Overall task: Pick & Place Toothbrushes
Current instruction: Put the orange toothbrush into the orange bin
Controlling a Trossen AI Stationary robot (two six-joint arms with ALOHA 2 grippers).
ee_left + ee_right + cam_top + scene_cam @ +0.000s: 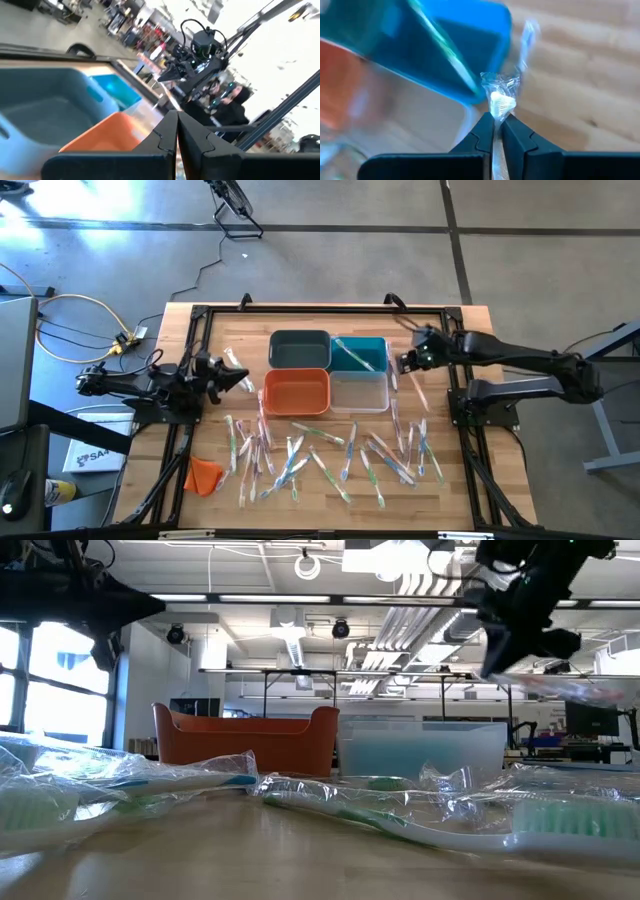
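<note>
While the right gripper [494,121] pinches a wrapped toothbrush [501,100] just right of the teal bin [360,352], the left gripper [243,381], jaws pressed together, is empty, left of the orange bin [296,392].

Pale wooden tabletop [150,430], visibly grained; toothbrushes [330,460] in glossy crinkled clear wrappers; smooth plastic orange bin [296,391]; matt grippers.

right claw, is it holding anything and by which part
Yes. The right claw is shut on a wrapped toothbrush, pinching the crinkled end of its clear wrapper, beside the teal bin. The left claw is shut with nothing visible in it.
</note>
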